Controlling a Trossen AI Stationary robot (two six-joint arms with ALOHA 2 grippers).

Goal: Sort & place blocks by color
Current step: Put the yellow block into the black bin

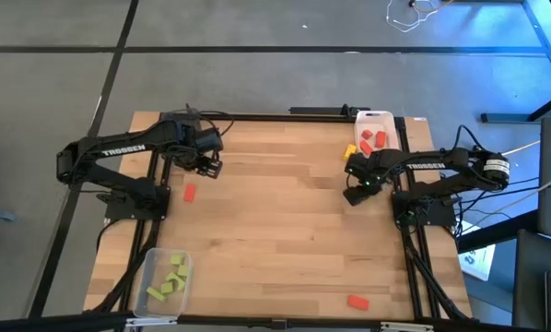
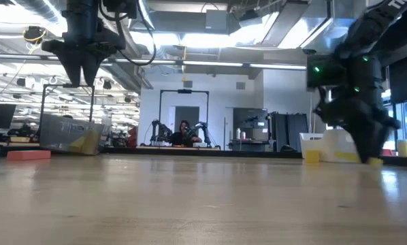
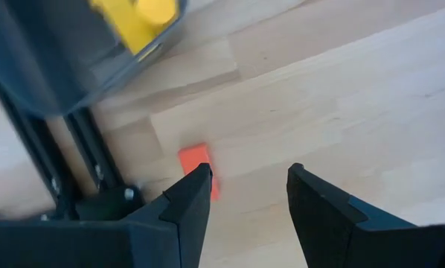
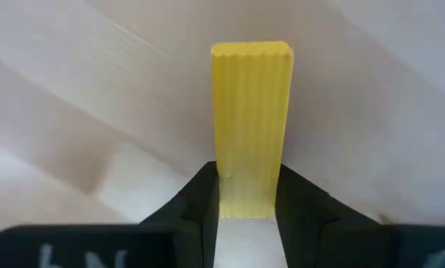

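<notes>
Right end effector [image 4: 245, 195] pinches a yellow block [image 4: 251, 126] low at the table's [image 1: 275, 231] far right for lifting, while left end effector [image 3: 245, 197] hangs open above a red block [image 3: 199, 165], far left.

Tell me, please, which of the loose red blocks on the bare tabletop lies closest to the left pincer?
The red block just below the left pincer, near the left arm's base. The other loose red block lies far off by the table's front edge.
</notes>
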